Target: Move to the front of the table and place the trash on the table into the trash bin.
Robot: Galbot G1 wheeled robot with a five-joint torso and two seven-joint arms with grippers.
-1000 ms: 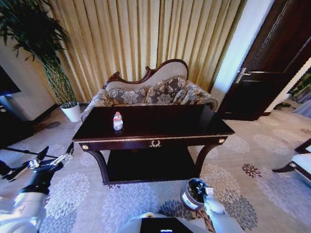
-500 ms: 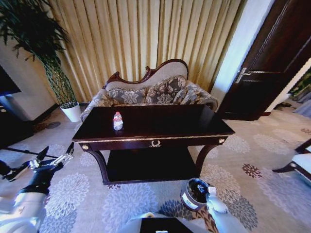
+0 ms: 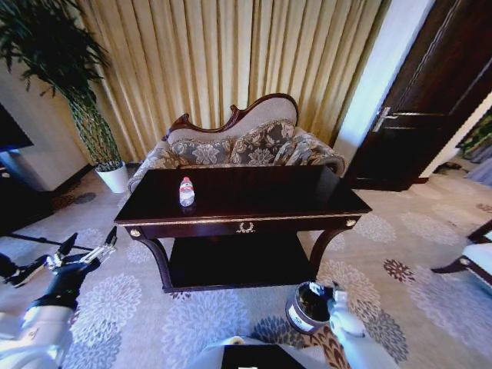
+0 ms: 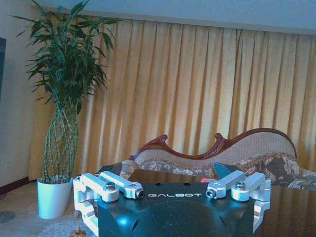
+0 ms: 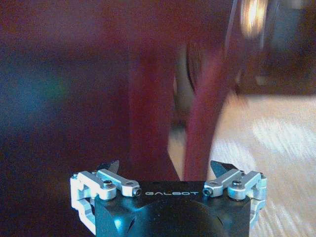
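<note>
Both jaws gape empty: left gripper above table height beside the table, waiting; right gripper rising.

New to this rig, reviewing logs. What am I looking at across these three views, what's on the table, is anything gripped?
It is a wheeled robot with two arms, each ending in a two-finger gripper. The wide picture comes from its head camera, looking down at a dark table in front of a patterned sofa. The other two pictures come from cameras on each wrist, looking out past the fingers.

On the table stands one small bottle with a red cap. The trash bin sits on the carpet near the table's front right leg.

The left gripper is held above table height to the left of the table, fingers open. The right gripper is low beside the bin, also open. Nothing is held.
</note>
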